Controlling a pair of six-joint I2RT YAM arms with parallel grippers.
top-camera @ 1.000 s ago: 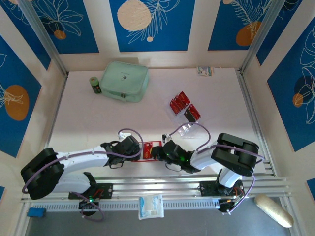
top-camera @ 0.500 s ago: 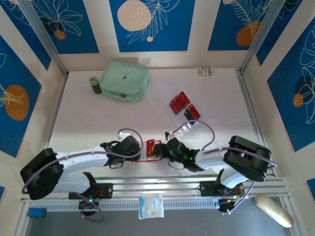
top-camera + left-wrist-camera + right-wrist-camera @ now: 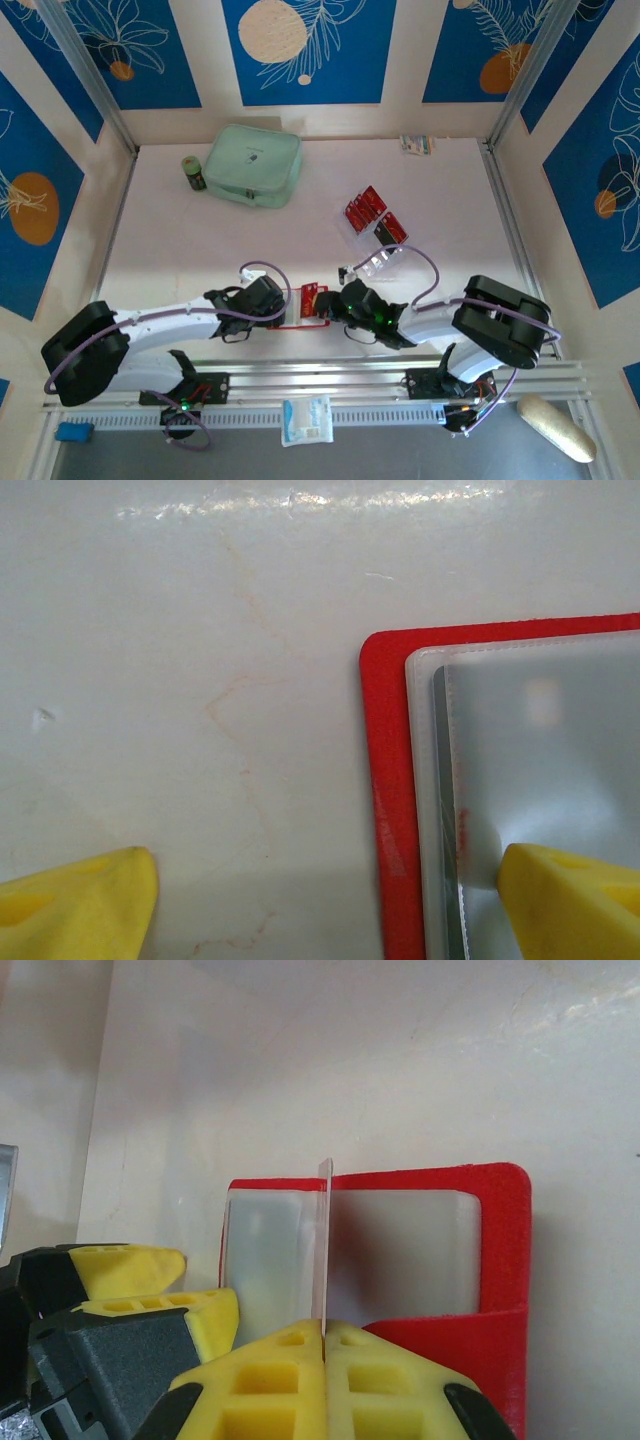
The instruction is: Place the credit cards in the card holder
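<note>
Top, left gripper (image 3: 276, 303): low over the table (image 3: 200, 240); from up here I cannot tell how its fingers stand.
Top, right gripper (image 3: 335, 303): low as well, pointing toward my left one.
Top, wallet (image 3: 308, 298): red, lying between my two grippers, one at either side of it.
Top, cards (image 3: 365, 208): a red bunch ahead of my right gripper and slightly to its right, well apart from it.
Top, case (image 3: 254, 165): mint green, far ahead of my left gripper, with a small green jar (image 3: 193, 172) just beside it.
Left wrist, left gripper (image 3: 320, 905): fingers wide apart, gripping nothing. One yellow fingertip (image 3: 80, 900) is over bare table and the other rests on the wallet's clear sleeve.
Left wrist, wallet (image 3: 385, 810): red corner and pale inside lie under my right-hand fingertip.
Right wrist, right gripper (image 3: 325, 1335): yellow fingers pressed together, clamped on a thin card that stands upright, seen edge-on.
Right wrist, wallet (image 3: 495, 1250): open just ahead of my fingers, with grey-white pockets on both sides of the pinched card.
Right wrist, left gripper (image 3: 130, 1285): just to the left of my fingers, at the wallet's left edge.
</note>
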